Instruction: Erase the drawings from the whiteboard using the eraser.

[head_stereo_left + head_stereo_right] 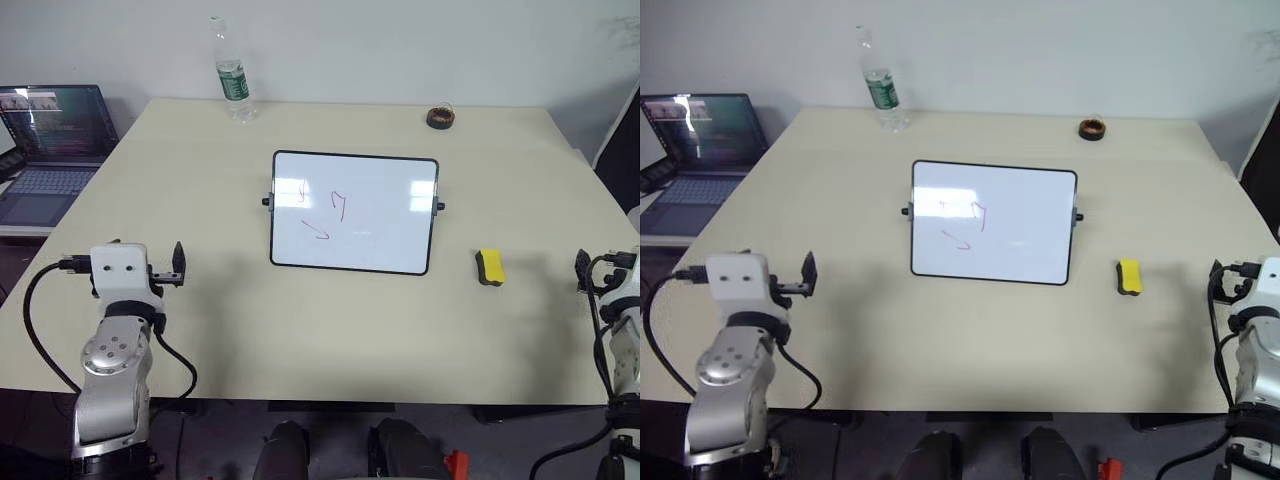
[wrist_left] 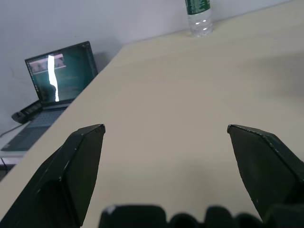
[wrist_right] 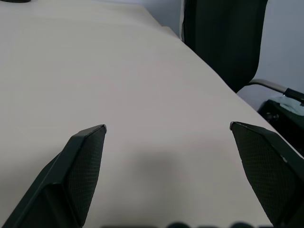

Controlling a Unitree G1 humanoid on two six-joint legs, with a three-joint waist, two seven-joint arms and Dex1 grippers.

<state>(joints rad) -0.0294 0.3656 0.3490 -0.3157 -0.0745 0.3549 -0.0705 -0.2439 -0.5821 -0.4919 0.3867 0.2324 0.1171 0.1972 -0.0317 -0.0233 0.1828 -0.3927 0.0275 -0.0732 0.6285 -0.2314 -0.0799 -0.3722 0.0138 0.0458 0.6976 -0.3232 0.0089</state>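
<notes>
Whiteboard (image 1: pixel 355 212) – black frame, red drawings (image 1: pixel 323 210); eraser (image 1: pixel 489 267) yellow/black.

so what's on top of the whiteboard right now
Only the drawings, a few thin red marks on the left half of the whiteboard. Nothing rests on it; the eraser lies on the table to its right. What is under the board is covered.

Head pair looking forward and down over the whole table (image 1: pixel 300 320) (near-identical coverage); wrist cameras skimming low toward its far-left and far-right corners.
</notes>
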